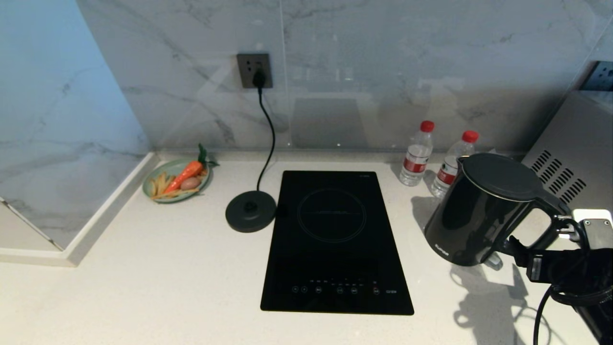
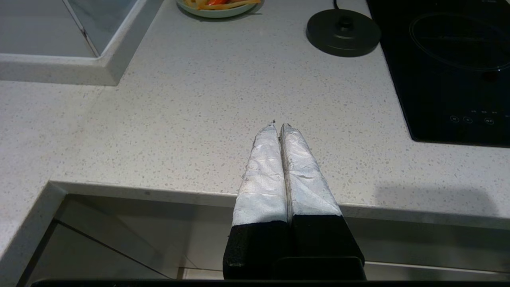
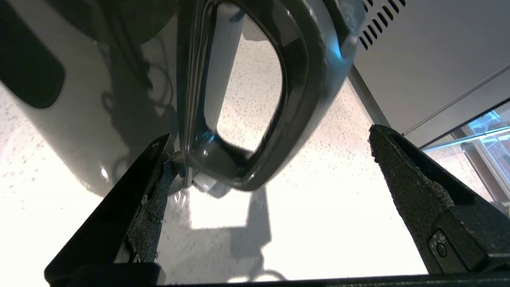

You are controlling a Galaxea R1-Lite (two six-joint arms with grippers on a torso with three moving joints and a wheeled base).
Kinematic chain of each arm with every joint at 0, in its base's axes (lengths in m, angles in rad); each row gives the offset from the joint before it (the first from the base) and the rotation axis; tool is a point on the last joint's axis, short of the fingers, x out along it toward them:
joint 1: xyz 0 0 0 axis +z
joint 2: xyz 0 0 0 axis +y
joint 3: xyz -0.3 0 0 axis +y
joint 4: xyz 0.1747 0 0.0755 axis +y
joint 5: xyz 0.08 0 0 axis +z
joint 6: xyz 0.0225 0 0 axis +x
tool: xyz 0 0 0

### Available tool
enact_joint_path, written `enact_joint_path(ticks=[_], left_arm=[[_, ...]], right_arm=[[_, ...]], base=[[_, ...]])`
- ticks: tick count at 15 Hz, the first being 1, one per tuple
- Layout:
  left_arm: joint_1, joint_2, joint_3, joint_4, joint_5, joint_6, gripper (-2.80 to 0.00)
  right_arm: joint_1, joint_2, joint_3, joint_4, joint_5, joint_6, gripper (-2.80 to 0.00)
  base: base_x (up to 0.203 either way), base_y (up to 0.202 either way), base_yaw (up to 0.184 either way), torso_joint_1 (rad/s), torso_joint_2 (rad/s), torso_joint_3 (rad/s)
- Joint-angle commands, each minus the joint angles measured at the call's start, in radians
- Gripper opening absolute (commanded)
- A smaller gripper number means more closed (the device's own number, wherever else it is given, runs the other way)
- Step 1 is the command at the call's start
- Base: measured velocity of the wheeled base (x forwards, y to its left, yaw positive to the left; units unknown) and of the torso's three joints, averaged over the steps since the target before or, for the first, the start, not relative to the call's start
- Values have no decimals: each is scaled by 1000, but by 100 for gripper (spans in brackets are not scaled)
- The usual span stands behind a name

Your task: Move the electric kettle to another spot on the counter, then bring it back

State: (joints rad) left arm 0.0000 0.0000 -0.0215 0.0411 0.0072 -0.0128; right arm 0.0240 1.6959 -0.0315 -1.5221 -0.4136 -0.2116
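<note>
One lidded electric kettle (image 1: pixel 479 211) on the counter (image 1: pixel 158 268), right pincer (image 3: pixel 271 159) spread wide beside its handle.

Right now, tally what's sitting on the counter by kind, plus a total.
Tall glossy black electric kettle: 1
Flat round black power base: 1
Clear plastic water bottles with red caps: 2
Round green plate of toy food: 1
Total: 5

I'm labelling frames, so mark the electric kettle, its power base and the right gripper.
electric kettle (image 1: pixel 471 218), head view, glossy body.
power base (image 1: pixel 250 211), head view, top of disc.
right gripper (image 3: pixel 271 175), right wrist view, between the open fingertips.
</note>
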Motion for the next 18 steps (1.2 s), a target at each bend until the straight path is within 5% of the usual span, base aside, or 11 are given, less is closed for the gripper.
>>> enact_joint_path(ticks=[1,10,14,15,18], left_arm=[[0,2,0,0,0,-1,-280],[0,1,0,0,0,0,-280],[0,0,0,0,0,0,-280],[0,0,0,0,0,0,-280],[0,1,0,0,0,0,-280]], right_arm=[[13,-44,27,-8,-2,-2,0],[128,-397,32,12,74,-23,0],[189,-674,31,265,80,-20,0],[204,-754,30,359,81,-20,-280],[229,-979,-18,651,82,-27,-280]], base=[[0,0,0,0,0,0],[0,0,0,0,0,0],[0,0,0,0,0,0],[0,0,0,0,0,0],[0,0,0,0,0,0]])
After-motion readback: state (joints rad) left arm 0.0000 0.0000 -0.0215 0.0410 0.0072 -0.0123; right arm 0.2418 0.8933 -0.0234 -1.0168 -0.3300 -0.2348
